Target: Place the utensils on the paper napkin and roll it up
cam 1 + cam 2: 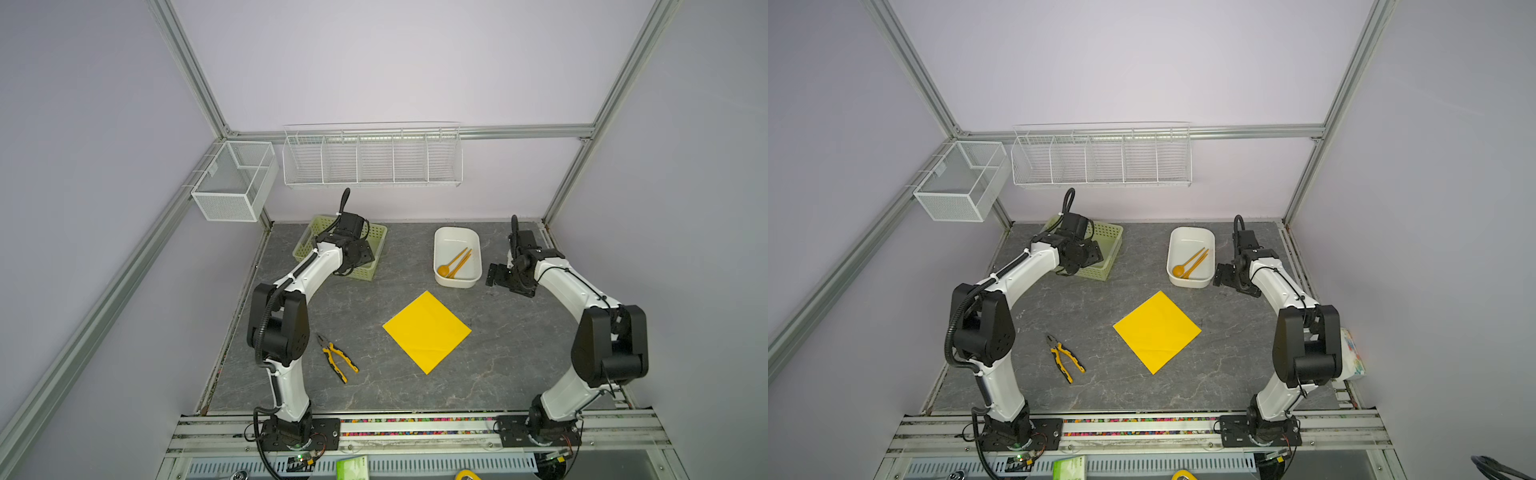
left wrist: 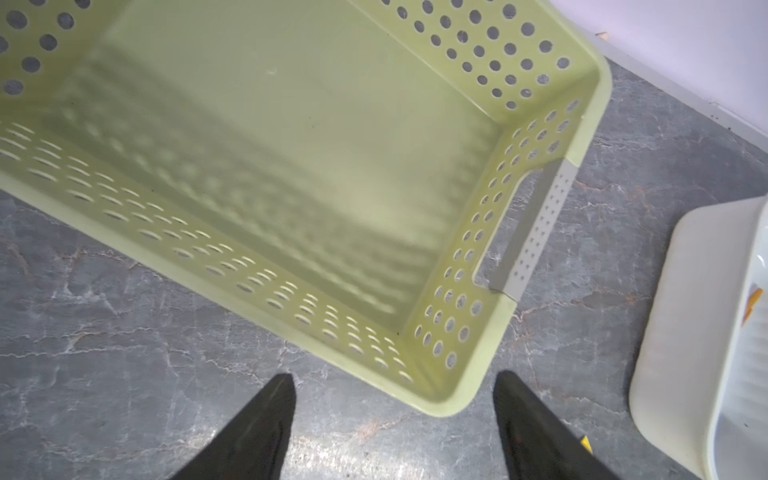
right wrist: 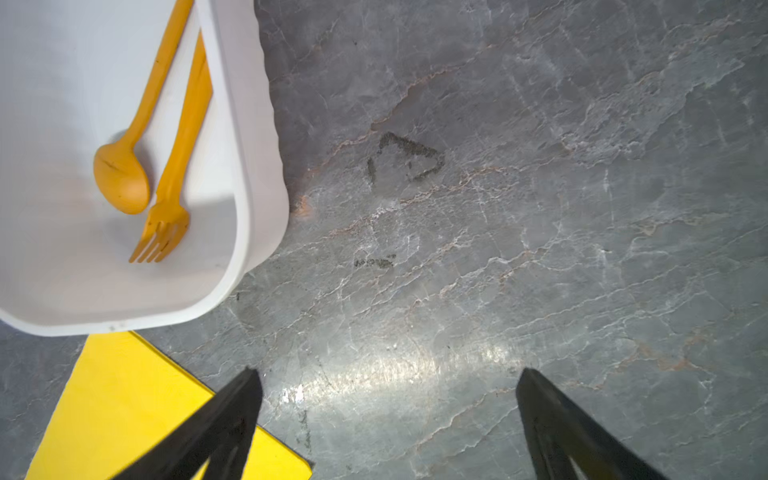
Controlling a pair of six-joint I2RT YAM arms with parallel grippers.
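In both top views you could see that the job had not really started. The paper napkin [image 1: 427,331] lay flat and bare on the grey table [image 1: 374,299]. The utensils [image 1: 457,262] lay side by side in the white tub [image 1: 456,284], apart from the napkin. Nothing was on the napkin and nothing was rolled, so I'd say all the moving and all the rolling was left to do. Your left gripper [image 1: 360,257] hung over the green basket [image 1: 377,239], far from the utensils, and your right gripper [image 1: 498,275] was just beside the tub. Only these views showed you the pliers [image 1: 338,358] and the whole napkin. The left wrist view showed what the arm hid from above: the basket was empty inside. It also showed the left jaws standing apart with nothing between them. The right wrist view showed the right jaws spread wide and empty over bare table, with a corner of the napkin close by. It also showed you that the utensils were a spoon [image 3: 143,112] and a fork [image 3: 183,137] with small prongs, which looked like thin sticks from above.
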